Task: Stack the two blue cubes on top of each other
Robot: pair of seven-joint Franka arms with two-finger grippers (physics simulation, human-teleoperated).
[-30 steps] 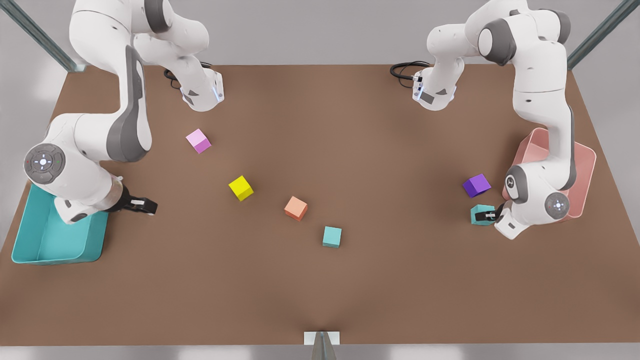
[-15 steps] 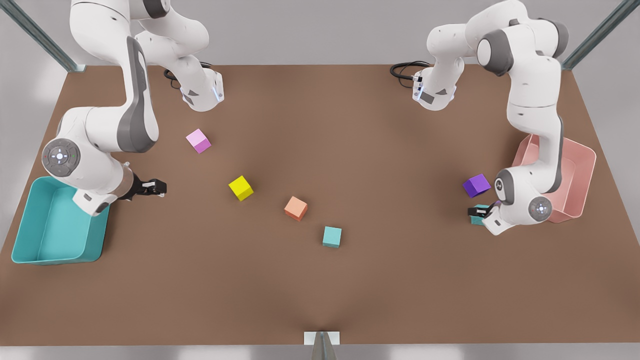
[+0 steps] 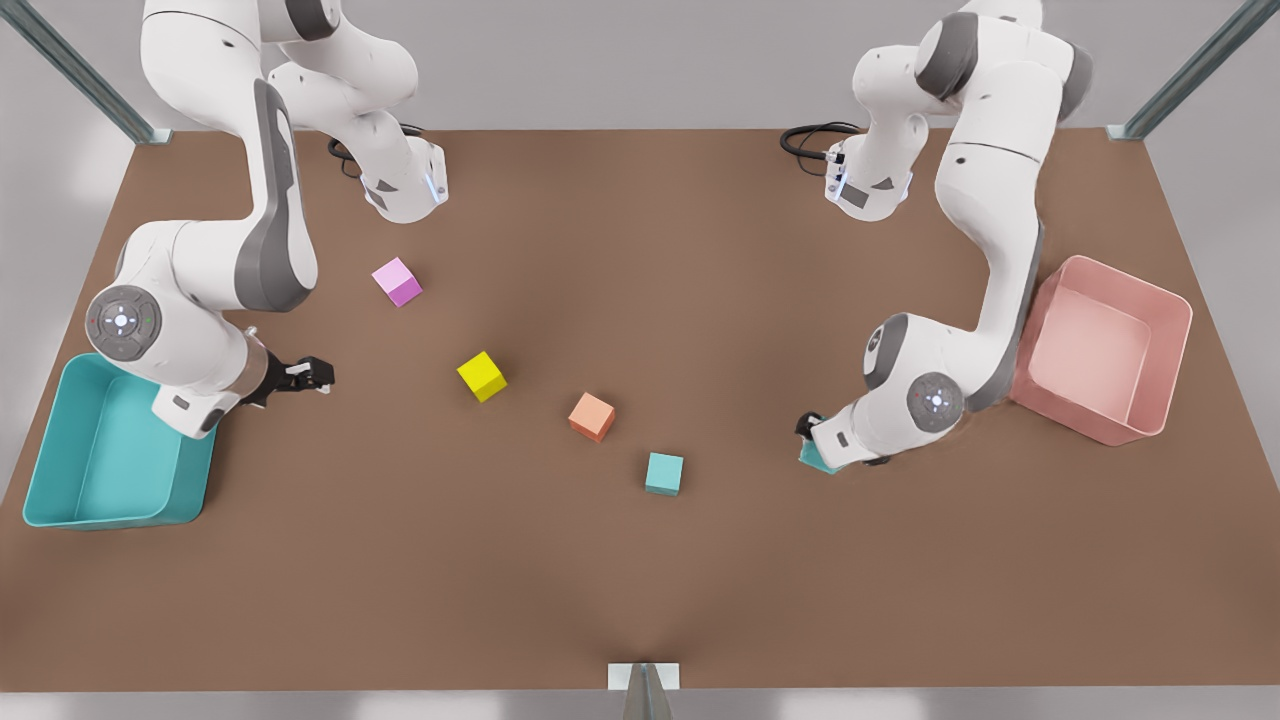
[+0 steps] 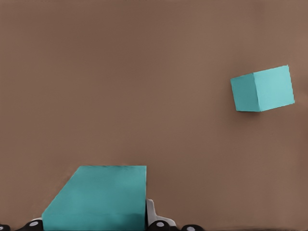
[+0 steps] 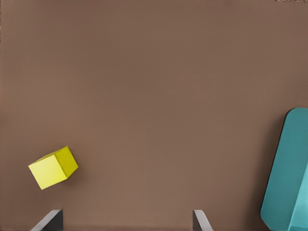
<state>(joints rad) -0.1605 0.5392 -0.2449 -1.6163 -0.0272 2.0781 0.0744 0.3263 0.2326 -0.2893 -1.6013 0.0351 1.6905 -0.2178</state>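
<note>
- No writing or labels can be read on anything here.
- The left gripper – on the front view's right – has its fingers clamped on one blue cube; it has carried it left from beside the purple cube, now hidden behind the arm.
- The other blue cube sits near the table's middle, unmoved.
- The right gripper waits by the teal bin, fingers spread, holding nothing; the yellow cube lies ahead.

Your left hand, on the front view's right, hangs low over the surface with its arm bent steeply down, clamped on a blue cube. Your right hand waits opposite, fingers spread apart, pointing inward.
</note>
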